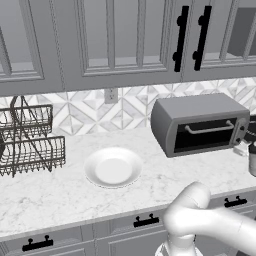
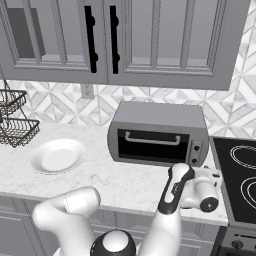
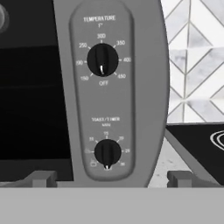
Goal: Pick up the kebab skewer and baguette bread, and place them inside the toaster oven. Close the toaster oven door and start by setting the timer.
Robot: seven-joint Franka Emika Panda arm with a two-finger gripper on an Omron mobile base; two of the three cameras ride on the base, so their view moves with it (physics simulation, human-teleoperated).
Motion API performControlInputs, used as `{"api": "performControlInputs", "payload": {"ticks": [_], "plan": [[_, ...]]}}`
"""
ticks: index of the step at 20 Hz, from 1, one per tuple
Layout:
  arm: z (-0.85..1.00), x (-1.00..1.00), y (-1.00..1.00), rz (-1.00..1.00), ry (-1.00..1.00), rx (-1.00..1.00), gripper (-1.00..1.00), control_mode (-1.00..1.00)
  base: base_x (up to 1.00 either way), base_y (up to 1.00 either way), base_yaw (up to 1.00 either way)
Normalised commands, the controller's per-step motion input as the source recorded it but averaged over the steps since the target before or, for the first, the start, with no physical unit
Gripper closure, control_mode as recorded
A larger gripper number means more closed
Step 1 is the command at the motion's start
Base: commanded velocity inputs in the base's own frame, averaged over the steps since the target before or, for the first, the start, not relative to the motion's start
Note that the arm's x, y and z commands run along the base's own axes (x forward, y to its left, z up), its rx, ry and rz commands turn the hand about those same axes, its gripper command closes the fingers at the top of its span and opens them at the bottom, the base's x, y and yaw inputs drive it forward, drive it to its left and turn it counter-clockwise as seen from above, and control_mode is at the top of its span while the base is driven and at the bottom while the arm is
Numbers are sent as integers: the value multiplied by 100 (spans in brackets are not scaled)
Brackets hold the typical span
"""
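Note:
The grey toaster oven (image 1: 197,107) (image 2: 160,116) stands at the back of the counter. Its dark glass door (image 2: 150,146) is shut, with the bar handle (image 1: 210,129) along the top. My gripper (image 3: 112,179) is open and faces the oven's right control panel closely. Its fingertips (image 3: 43,178) stand wide apart on either side of the timer knob (image 3: 107,152), apart from it. The temperature knob (image 3: 102,60) sits above and points to off. From the right base view my hand (image 2: 201,186) hovers just before the oven's right end. The kebab skewer and baguette bread are out of view.
An empty white plate (image 1: 113,167) (image 2: 57,156) lies on the marble counter left of the oven. A wire dish rack (image 1: 30,142) stands at the far left. A black stovetop (image 2: 240,182) borders the oven's right side. Wall cabinets (image 1: 125,40) hang overhead.

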Motion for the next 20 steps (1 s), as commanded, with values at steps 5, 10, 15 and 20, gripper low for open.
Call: {"api": "performControlInputs", "payload": {"ticks": [5,10,15,20], "plan": [[0,19,0,-1,0,0,-100,-100,0,0,0],[7,4,0,-4,0,0,-100,-100,0,0,0],[6,6,6,-6,0,0,-100,-100,0,0,0],[0,8,14,-5,0,-2,-100,-100,0,0,0]]}}
